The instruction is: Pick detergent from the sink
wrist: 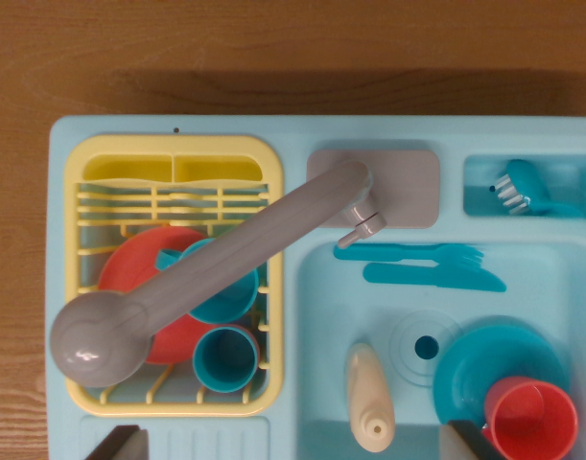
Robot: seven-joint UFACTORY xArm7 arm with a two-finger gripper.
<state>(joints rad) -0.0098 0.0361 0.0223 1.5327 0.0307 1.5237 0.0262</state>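
Note:
The detergent [370, 397] is a small cream bottle lying in the light-blue sink basin [321, 287], its cap end toward the bottom of the wrist view. My gripper [293, 444] hovers above the sink, open. Only its two dark fingertips [115, 443] show, at the bottom edge, one left of the basin over the rack side and one at the right near the red cup. The bottle lies between them, closer to the right fingertip, and nothing is held.
A grey faucet [225, 273] is swung left over the yellow dish rack [177, 172], which holds a red plate [129, 264] and two teal cups [225, 358]. In the basin lie a teal fork and knife [432, 266], a drain hole [426, 347], and a teal plate [494, 359] carrying a red cup [532, 420]. A brush [523, 190] sits top right.

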